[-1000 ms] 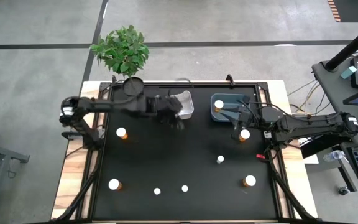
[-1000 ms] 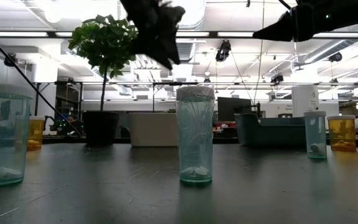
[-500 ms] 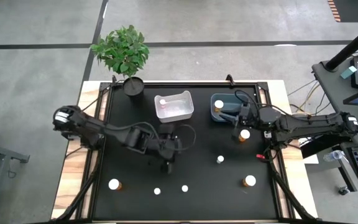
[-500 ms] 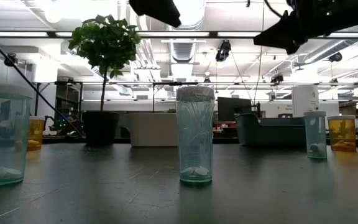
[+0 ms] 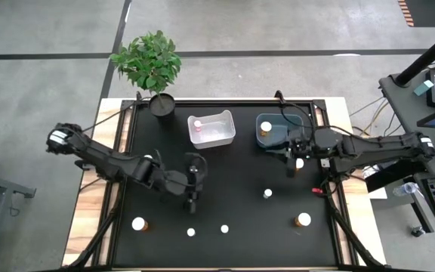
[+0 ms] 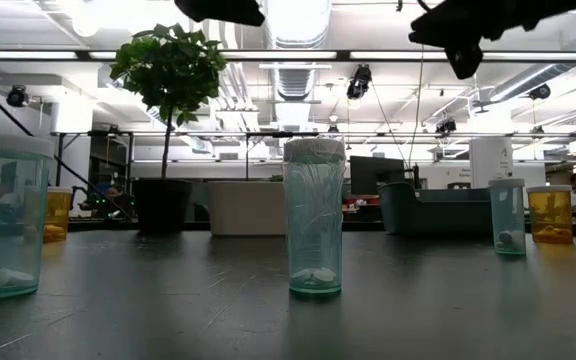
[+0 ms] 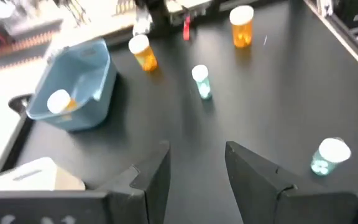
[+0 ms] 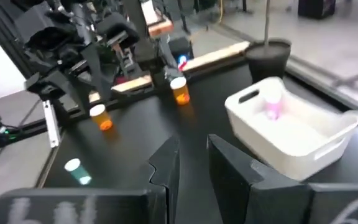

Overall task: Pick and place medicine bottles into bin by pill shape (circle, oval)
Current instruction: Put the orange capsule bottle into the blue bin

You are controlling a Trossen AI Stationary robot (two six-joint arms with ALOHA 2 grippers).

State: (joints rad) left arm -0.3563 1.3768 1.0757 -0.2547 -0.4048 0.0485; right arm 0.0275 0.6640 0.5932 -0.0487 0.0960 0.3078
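While both arms hang over the black table with nothing held, the main risks lie in the next reach. Left arm stretches from the left edge toward the middle of the high view; left gripper sits just above lower centre, fingers apart and empty as seen in the left wrist view. Right gripper sits right of centre, touching or overlapping an amber bottle in the high view; the right wrist view shows its fingers parted with nothing between them.

Bins: white bin at upper centre holds one pale bottle; blue bin to its right holds one amber bottle.

Loose bottles: amber ones at left of centre, lower left and lower right; small clear ones at lower centre and right of centre.

Risks (judgement):
- Right gripper is so close to the amber bottle that a sideways move could knock it over and roll it.
- Small clear bottles are narrow and light; an off-centre closing could tip one.
- Pill shape cannot be read from above, so a wrong-bin drop is possible.

Versus 0.5 s ago: left gripper has shifted slightly toward the left and its arm has swung further out; right gripper has moved down from the blue bin's edge to beside the amber bottle. Bottles unmoved.
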